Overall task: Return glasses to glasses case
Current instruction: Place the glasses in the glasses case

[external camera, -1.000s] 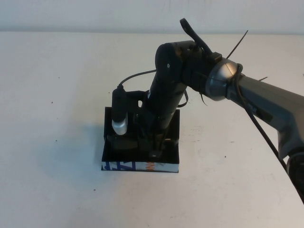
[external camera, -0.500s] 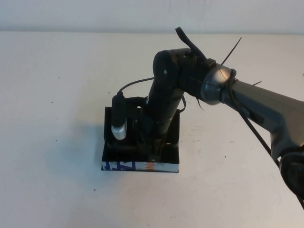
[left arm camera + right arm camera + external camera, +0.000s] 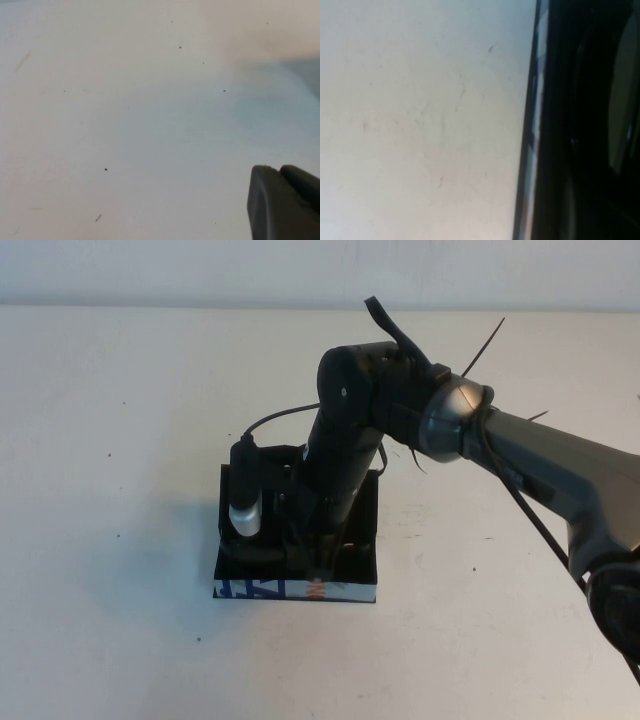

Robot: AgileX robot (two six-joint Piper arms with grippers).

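The glasses case [image 3: 295, 589] lies open in the middle of the table, black inside, its white front printed blue and orange. My right gripper [image 3: 314, 552] reaches down inside it, and the arm covers most of the interior. In the right wrist view the case's printed front edge [image 3: 532, 130] runs past a dark rim and a pale lens of the glasses [image 3: 623, 100], which lie within the case. The glasses are hidden in the high view. My left gripper [image 3: 282, 175] shows only in the left wrist view, shut and empty over bare table.
The white table [image 3: 120, 440] stretches all round the case. The right arm [image 3: 540, 455] crosses from the right edge, with a black cable [image 3: 280, 412] looping off its wrist.
The right arm has shifted slightly left and leaned lower into the case. The case has not moved.
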